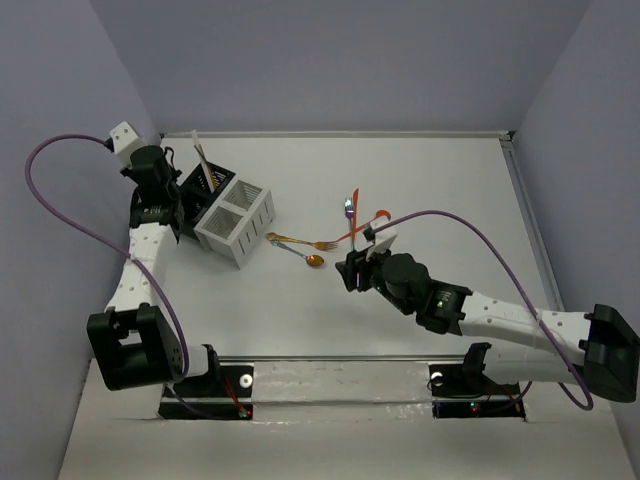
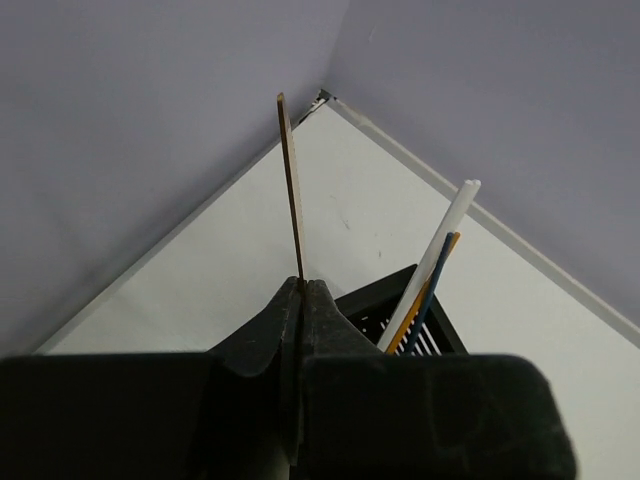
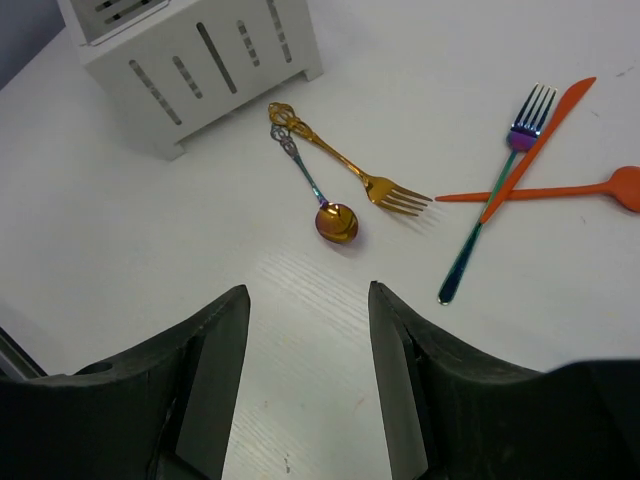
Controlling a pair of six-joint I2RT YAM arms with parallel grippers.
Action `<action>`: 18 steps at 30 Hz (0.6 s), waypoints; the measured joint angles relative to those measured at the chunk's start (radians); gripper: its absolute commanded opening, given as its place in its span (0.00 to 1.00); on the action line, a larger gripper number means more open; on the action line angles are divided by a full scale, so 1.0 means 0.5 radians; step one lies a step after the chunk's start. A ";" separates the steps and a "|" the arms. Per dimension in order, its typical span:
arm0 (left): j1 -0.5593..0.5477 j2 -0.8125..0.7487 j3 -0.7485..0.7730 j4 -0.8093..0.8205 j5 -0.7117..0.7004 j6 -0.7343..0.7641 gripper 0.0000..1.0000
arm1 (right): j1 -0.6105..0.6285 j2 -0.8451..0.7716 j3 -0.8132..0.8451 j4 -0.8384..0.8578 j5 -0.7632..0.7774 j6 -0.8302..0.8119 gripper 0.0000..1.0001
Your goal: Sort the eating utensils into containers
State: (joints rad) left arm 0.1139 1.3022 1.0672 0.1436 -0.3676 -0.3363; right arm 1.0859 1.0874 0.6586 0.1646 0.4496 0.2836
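Note:
My left gripper (image 2: pixel 303 286) is shut on a thin copper stick (image 2: pixel 292 190) that stands up from the fingertips, beside the black caddy (image 2: pixel 385 305). That caddy holds a white, an orange and a blue stick (image 2: pixel 432 268). In the top view the left gripper (image 1: pixel 168 160) is at the far left by the black caddy (image 1: pixel 196 196), with the white caddy (image 1: pixel 238 220) next to it. My right gripper (image 3: pixel 308 295) is open and empty above the table, just short of a copper spoon (image 3: pixel 336 221) and a gold fork (image 3: pixel 350 170).
A blue-green fork (image 3: pixel 490 205), an orange knife (image 3: pixel 540 145) and an orange spoon (image 3: pixel 560 190) lie crossed to the right of the gold fork. The white caddy (image 3: pixel 200 65) stands beyond the spoon's handle. Walls close in the far left corner (image 2: pixel 325 95).

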 measured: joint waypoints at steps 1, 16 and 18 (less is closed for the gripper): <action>0.004 0.014 -0.011 0.024 0.000 0.008 0.06 | 0.000 0.012 0.000 0.000 0.000 0.002 0.57; 0.012 0.259 -0.159 0.168 0.034 0.036 0.43 | -0.053 0.105 0.000 0.000 0.021 0.012 0.57; 0.012 0.258 -0.159 0.173 0.036 0.046 0.58 | -0.076 0.112 0.000 -0.002 0.022 0.019 0.56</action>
State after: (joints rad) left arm 0.1200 1.4311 0.9874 0.2302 -0.3496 -0.3134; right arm 1.0481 1.1435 0.6586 0.1638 0.4606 0.2932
